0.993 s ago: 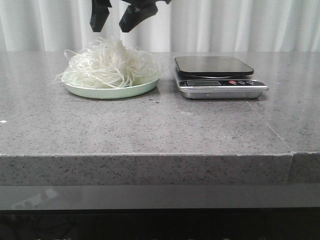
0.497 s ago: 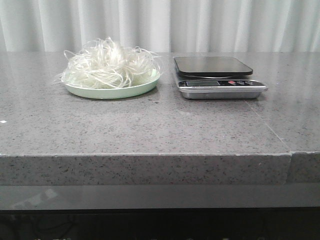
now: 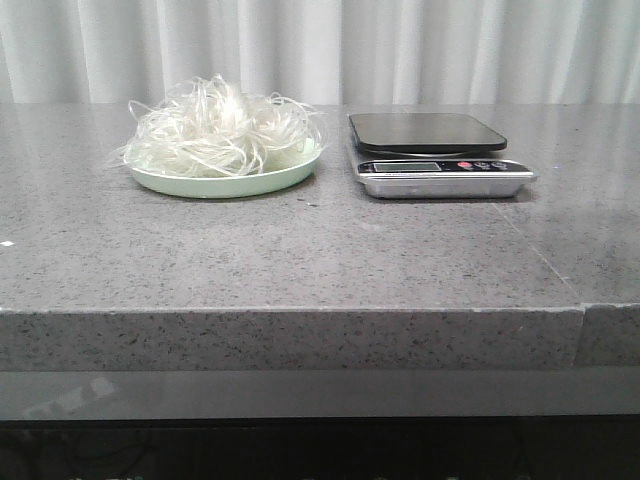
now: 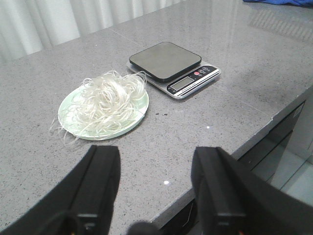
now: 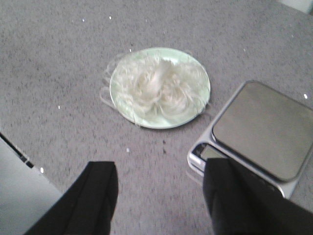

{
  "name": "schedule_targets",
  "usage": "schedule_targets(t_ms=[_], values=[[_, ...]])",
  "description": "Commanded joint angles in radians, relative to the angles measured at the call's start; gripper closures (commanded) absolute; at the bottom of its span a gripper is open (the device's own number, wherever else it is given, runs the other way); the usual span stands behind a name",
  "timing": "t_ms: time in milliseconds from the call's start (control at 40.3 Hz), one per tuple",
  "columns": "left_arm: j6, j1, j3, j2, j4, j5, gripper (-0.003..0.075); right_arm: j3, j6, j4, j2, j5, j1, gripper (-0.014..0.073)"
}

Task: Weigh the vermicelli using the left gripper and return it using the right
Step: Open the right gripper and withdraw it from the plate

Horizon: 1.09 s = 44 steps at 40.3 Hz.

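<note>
Front view: the vermicelli (image 3: 220,135) sits heaped on a pale green plate (image 3: 225,182), stray loops hanging over the rim; a kitchen scale (image 3: 440,155) stands just beside it on the grey stone table (image 3: 300,260), its platform bare. No arm or claw shows here, whereas a second ago a black claw hung open just above the heap and had lifted out of sight half a second later; the tangle looks unchanged apart from a few settled strands. Left wrist view: the left gripper (image 4: 156,183) is spread wide with nothing between its fingers, held well back and high, plate and scale both far ahead of it. Right wrist view: the right gripper (image 5: 159,200) is likewise spread and empty, looking down on the vermicelli on its plate and on the scale's empty platform. Judgement: with noodles home on the plate, scale clear and both claws withdrawn and open, the weigh-and-return cycle reads as finished, or possibly not yet begun; these pictures alone cannot settle which.
</note>
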Motion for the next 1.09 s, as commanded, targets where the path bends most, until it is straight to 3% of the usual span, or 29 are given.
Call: schedule_targets(t_ms=[0, 497, 770, 869, 1068], values=[[-0.007, -0.004, -0.025, 0.007, 0.001, -0.078, 0.0302, 0.066, 0.019, -0.02, -0.116, -0.067, -0.005, 0.0087], [-0.007, -0.004, -0.025, 0.007, 0.001, -0.078, 0.0302, 0.462, 0.025, -0.078, -0.565, -0.041, -0.005, 0.0087], [-0.007, -0.004, -0.025, 0.007, 0.001, -0.078, 0.0311, 0.525, 0.025, -0.078, -0.66, -0.039, -0.005, 0.0089], [-0.007, -0.004, -0.025, 0.007, 0.001, -0.078, 0.0372, 0.526, 0.025, -0.078, -0.66, -0.039, -0.005, 0.0151], [-0.007, -0.004, -0.025, 0.007, 0.001, -0.078, 0.0521, 0.527, 0.025, -0.078, -0.66, -0.039, -0.005, 0.0376]])
